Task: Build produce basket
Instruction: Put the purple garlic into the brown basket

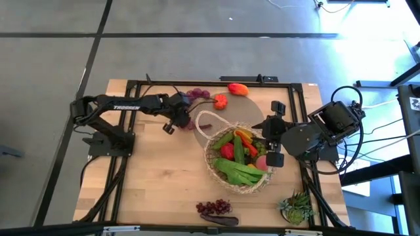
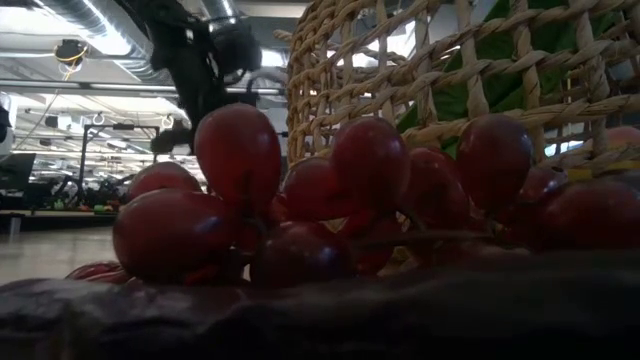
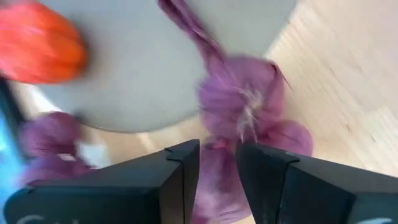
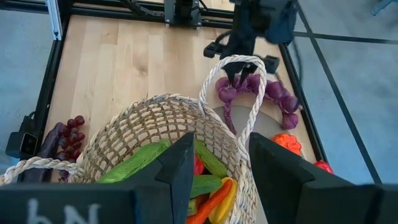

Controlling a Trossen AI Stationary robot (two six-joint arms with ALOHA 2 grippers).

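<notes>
1. A pale wooden desk (image 1: 157, 177) stands on a grey floor, and a round grey mat (image 1: 226, 108) lies at the desk's far side.
2. The basket (image 1: 216, 162) sits right of centre, already holding green, red and yellow produce (image 1: 237, 157).
3. The left gripper (image 1: 178, 117) is down over the purple bunch (image 4: 252, 87) at the mat's edge; its fingers (image 3: 180, 177) are partly open and not yet holding it.
4. The right gripper (image 1: 270, 141) hovers over the basket's right rim, its fingers partly apart and holding nothing.
5. The step in hand looks like picking up the purple bunch.
6. Next it needs a lift clear of the loop handle (image 4: 239, 93), then a carry right to the basket.
7. Dark red grapes (image 1: 215, 208), a red pepper (image 1: 220, 101) and an orange one (image 1: 237, 88) still lie on the desk.
</notes>
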